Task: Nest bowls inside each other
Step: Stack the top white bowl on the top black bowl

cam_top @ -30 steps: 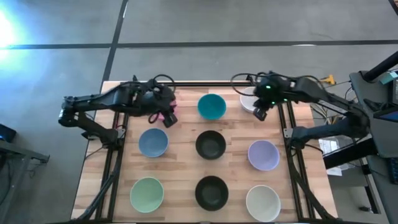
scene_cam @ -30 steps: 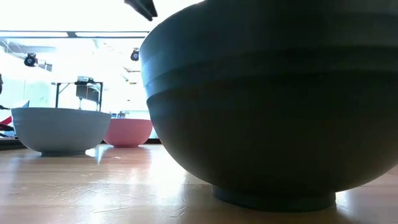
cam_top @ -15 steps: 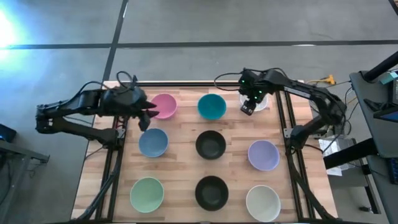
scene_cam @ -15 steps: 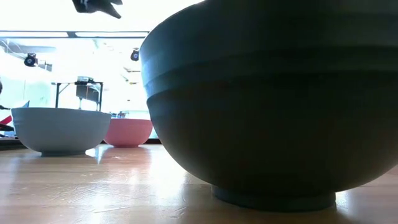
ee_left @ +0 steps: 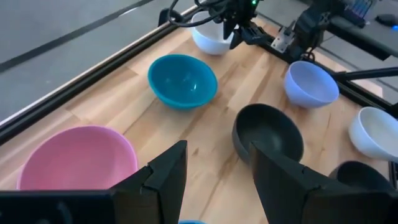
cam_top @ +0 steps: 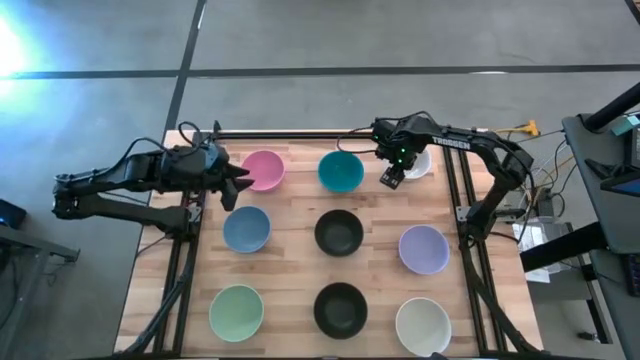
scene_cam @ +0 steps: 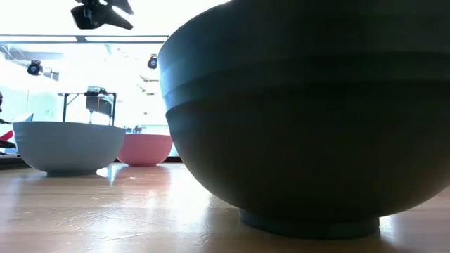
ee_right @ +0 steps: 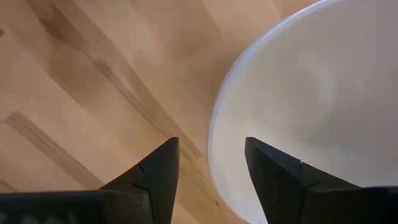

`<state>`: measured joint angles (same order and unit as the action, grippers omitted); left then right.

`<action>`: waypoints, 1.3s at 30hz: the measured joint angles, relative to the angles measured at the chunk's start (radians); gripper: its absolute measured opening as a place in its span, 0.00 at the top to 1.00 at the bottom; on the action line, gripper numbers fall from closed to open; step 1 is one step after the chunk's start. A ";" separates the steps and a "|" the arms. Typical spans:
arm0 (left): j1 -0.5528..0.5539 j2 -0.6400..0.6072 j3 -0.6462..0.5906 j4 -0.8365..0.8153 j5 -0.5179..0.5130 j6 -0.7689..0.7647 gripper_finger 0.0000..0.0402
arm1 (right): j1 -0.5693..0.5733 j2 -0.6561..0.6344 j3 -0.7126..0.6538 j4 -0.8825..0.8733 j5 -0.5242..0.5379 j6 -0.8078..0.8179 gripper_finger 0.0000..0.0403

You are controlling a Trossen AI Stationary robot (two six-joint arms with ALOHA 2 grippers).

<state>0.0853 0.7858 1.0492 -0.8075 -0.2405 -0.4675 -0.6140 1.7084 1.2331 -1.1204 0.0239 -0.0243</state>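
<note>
Nine bowls stand upright on their feet in three rows on the wooden table (cam_top: 290,265): pink (cam_top: 263,170), teal (cam_top: 340,171) and white (cam_top: 417,161) at the far side, blue (cam_top: 246,229), black (cam_top: 339,232) and lavender (cam_top: 423,249) in the middle, pale green (cam_top: 236,311), black (cam_top: 340,309) and white (cam_top: 423,325) near. My left gripper (cam_top: 232,186) hovers open just left of the pink bowl (ee_left: 74,158). My right gripper (cam_top: 391,176) is open and points down over the far white bowl's left rim (ee_right: 214,140); one finger stands outside the rim, the other over the inside.
Black rails (cam_top: 300,134) run along the table's far edge and down both sides. Bare wood shows in the gaps between the bowls. In the low view the near black bowl (scene_cam: 302,119) fills most of the picture, with my left gripper (scene_cam: 98,14) high above the table.
My left gripper has drawn back from over the pink bowl toward the table's left edge, and the pink bowl now shows whole and stays in place. My right gripper has shifted a little toward the table's left, to the far white bowl's left rim.
</note>
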 joint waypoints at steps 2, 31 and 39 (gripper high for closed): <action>0.000 0.015 0.000 0.000 0.000 0.000 0.60 | 0.000 0.017 0.000 0.002 0.002 -0.003 0.59; 0.000 0.135 -0.001 0.157 0.001 -0.113 0.60 | 0.000 -0.376 -0.008 -0.077 -0.287 -0.055 0.98; -0.004 0.193 -0.009 0.192 0.005 -0.235 0.60 | 0.013 -0.739 -0.117 0.216 -0.859 0.080 0.98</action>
<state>0.0814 0.9791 1.0405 -0.6155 -0.2356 -0.7025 -0.6010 0.9692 1.1156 -0.9040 -0.8347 0.0556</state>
